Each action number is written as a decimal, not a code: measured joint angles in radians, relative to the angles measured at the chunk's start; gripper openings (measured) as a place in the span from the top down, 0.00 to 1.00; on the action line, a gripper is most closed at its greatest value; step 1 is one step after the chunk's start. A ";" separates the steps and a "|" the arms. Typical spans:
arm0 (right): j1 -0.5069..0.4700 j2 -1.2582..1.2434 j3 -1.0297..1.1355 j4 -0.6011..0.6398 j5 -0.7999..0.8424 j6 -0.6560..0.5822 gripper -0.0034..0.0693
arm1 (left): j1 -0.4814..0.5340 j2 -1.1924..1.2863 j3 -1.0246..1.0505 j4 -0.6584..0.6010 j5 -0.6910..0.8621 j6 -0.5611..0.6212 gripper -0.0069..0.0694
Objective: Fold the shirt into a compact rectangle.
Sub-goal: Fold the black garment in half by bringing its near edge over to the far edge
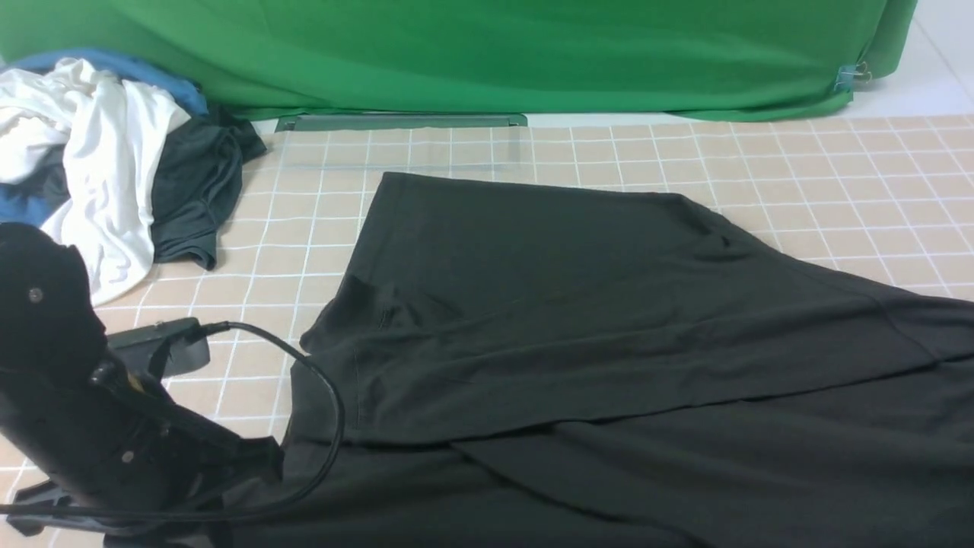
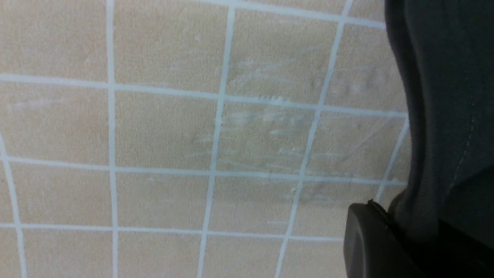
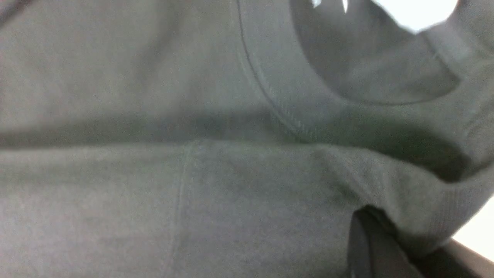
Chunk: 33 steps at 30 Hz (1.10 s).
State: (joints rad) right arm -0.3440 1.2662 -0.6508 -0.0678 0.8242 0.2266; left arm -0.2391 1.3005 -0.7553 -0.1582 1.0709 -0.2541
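Note:
The black shirt (image 1: 578, 320) lies on the tan gridded table (image 1: 251, 251), its far part folded over toward me in a wide flap. No chest print shows. My left gripper (image 1: 262, 460) sits low at the shirt's near left edge. In the left wrist view, the left gripper (image 2: 389, 216) is shut on a hanging edge of the shirt (image 2: 444, 96). The front view does not include my right gripper. In the right wrist view, the right gripper (image 3: 386, 227) is shut on a fold of the shirt (image 3: 193, 200) beside its ribbed collar (image 3: 285, 112).
A heap of clothes sits at the back left: a white garment (image 1: 99, 152), a blue one (image 1: 114, 65) and a smaller dark grey one (image 1: 194, 190). A green backdrop (image 1: 487, 53) closes the far side. My left arm's cable (image 1: 327, 388) loops over the shirt's left edge.

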 joint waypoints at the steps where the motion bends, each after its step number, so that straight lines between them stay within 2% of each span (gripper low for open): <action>1: 0.000 0.000 -0.003 0.000 -0.006 0.001 0.87 | 0.000 0.000 -0.002 0.000 -0.007 0.000 0.87; 12: 0.000 0.054 -0.162 0.006 -0.106 0.076 0.87 | 0.000 0.091 -0.252 0.009 -0.196 -0.060 0.87; 21: 0.000 0.199 -0.206 0.005 -0.315 0.126 0.87 | 0.026 0.380 -0.540 -0.009 -0.285 -0.061 0.87; 25: 0.000 0.285 -0.207 0.009 -0.466 0.164 0.87 | 0.059 0.519 -0.706 -0.025 -0.308 -0.064 0.87; 33: 0.019 0.421 -0.207 0.003 -0.643 0.209 0.87 | 0.073 0.709 -0.820 -0.057 -0.387 -0.064 0.87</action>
State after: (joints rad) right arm -0.3252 1.6877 -0.8574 -0.0643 0.1809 0.4360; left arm -0.1663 2.0090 -1.5748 -0.2151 0.6843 -0.3184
